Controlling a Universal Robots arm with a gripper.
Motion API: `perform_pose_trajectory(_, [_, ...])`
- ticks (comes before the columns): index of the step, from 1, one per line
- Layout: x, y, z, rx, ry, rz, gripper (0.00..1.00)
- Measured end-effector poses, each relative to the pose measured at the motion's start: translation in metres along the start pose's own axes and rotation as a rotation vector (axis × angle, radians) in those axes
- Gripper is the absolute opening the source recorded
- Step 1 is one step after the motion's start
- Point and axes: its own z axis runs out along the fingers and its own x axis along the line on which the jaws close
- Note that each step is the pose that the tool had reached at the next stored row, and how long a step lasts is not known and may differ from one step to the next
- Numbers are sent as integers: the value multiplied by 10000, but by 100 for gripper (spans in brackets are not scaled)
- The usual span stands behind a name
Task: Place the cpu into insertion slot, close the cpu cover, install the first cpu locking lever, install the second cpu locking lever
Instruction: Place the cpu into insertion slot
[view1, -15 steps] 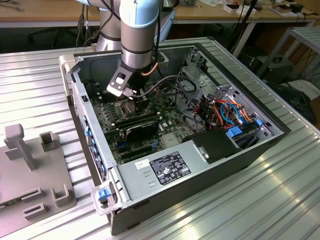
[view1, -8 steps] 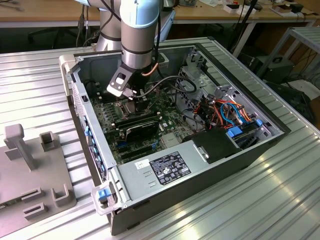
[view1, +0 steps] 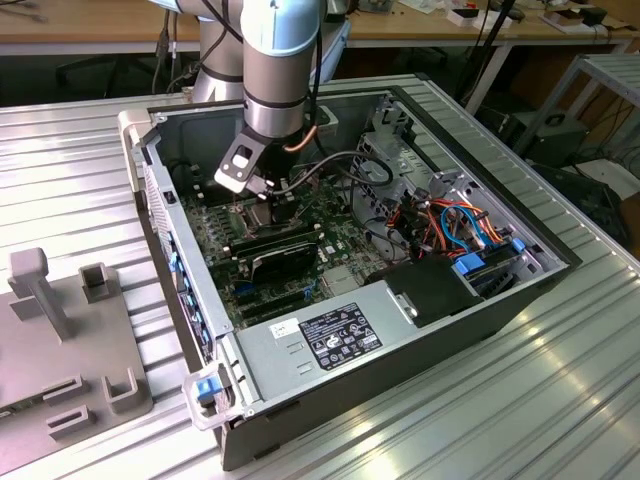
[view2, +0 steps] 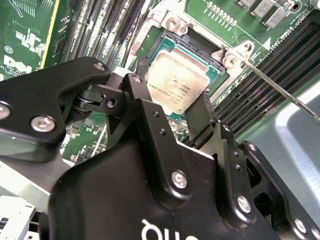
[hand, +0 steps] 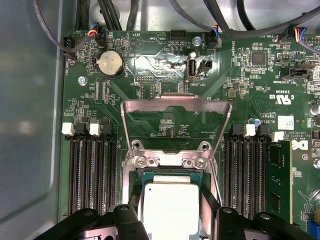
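Chip (view2: 177, 82) is clamped by its edges between the part-open fingers (view2: 200, 117) over the socket (view2: 199, 45), whose cover (hand: 176, 102) stands raised to admit it.

One robot arm (view1: 280, 50) and one open computer case (view1: 400, 380), centre of the exterior view; on the board one cpu (hand: 170, 210), one insertion slot (hand: 167, 161), one cpu cover (hand: 175, 102), one coin battery (hand: 109, 63).

The insertion slot (view2: 197, 46) is left open from above by the raised cpu cover (hand: 175, 103), though the cpu (view2: 177, 82), clamped between the fingers (view2: 199, 120), is held over it. Both sides are crowded by memory slots (hand: 92, 175), a locking lever (view2: 280, 89) juts out alongside, and cables (view1: 335, 160) are draped across the case (view1: 185, 270).
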Motion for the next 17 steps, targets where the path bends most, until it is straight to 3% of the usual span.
perform_pose_trajectory(17, [3,-12,36,9,-2,12,55])
